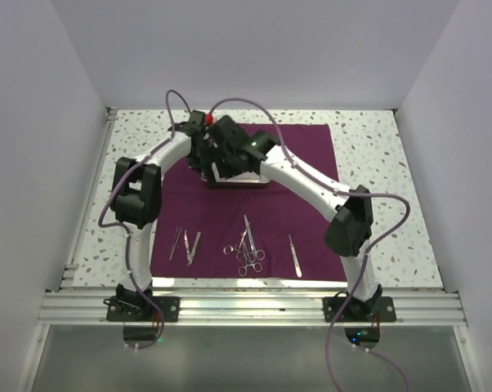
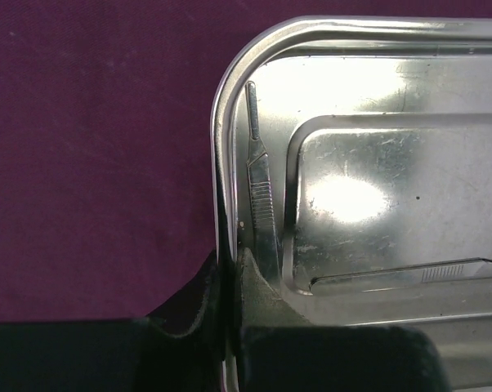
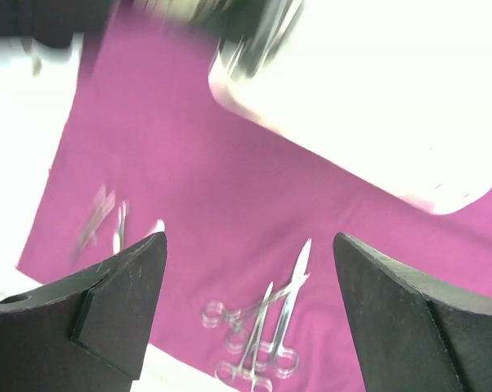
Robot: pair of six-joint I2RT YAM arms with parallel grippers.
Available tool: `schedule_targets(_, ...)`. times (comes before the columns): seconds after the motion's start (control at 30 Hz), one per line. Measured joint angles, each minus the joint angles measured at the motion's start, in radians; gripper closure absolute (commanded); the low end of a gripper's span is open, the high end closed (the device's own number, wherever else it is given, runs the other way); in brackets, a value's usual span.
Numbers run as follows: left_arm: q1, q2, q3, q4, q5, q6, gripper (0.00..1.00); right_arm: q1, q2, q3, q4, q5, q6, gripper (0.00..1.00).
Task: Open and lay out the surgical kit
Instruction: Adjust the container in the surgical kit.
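The maroon cloth (image 1: 311, 163) lies spread flat on the table. The steel tray (image 1: 246, 181) sits on its far middle, mostly hidden under both wrists. My left gripper (image 1: 207, 167) is shut on the tray's left rim (image 2: 217, 163), with one finger outside and one inside (image 2: 227, 265). A slim ridged handle (image 2: 261, 192) and another thin tool (image 2: 442, 272) lie in the tray. My right gripper (image 1: 230, 143) is open and empty (image 3: 248, 238) above the cloth (image 3: 189, 180), near the tray (image 3: 377, 90). Scissors and forceps (image 1: 246, 245) lie on the cloth's front and also show in the right wrist view (image 3: 266, 327).
Tweezers (image 1: 185, 245) lie at the cloth's front left and a thin straight tool (image 1: 295, 255) at the front right. The speckled tabletop (image 1: 369, 147) shows around the cloth. White walls close in the sides and back. A metal rail (image 1: 254, 306) runs along the near edge.
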Motion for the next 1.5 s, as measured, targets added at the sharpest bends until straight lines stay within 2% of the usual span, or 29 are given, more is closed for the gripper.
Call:
schedule_targets(0.13, 0.0, -0.056, -0.046, -0.003, 0.0, -0.001, 1.0, -0.086, 0.055, 0.174, -0.017, 0.021, -0.015, 0.16)
schedule_targets(0.23, 0.0, -0.08, -0.054, -0.003, 0.0, -0.001, 1.0, -0.149, 0.134, 0.241, -0.027, 0.027, -0.019, 0.2)
schedule_targets(0.37, 0.0, -0.094, -0.054, -0.009, 0.004, -0.001, 1.0, -0.199, 0.259, 0.261, -0.048, 0.024, -0.018, 0.22)
schedule_targets(0.53, -0.006, -0.094, 0.002, -0.087, -0.004, 0.0, 1.0, -0.198, 0.366, 0.261, -0.076, -0.01, -0.002, 0.25)
schedule_targets(0.7, -0.048, -0.097, 0.144, -0.221, -0.1, 0.027, 1.0, -0.195, 0.366, 0.256, -0.044, -0.031, 0.022, 0.25)
schedule_targets(0.83, -0.079, -0.109, 0.121, -0.211, -0.157, 0.028, 1.0, -0.196, 0.361, 0.235, -0.038, -0.036, 0.027, 0.25)
schedule_targets(1.0, -0.074, -0.106, 0.031, -0.208, -0.104, 0.002, 1.0, -0.197, 0.361, 0.213, -0.043, -0.04, 0.031, 0.25)
schedule_targets(1.5, -0.106, -0.098, 0.016, -0.169, -0.038, -0.054, 1.0, -0.218, 0.359, 0.199, -0.033, -0.047, 0.058, 0.25)
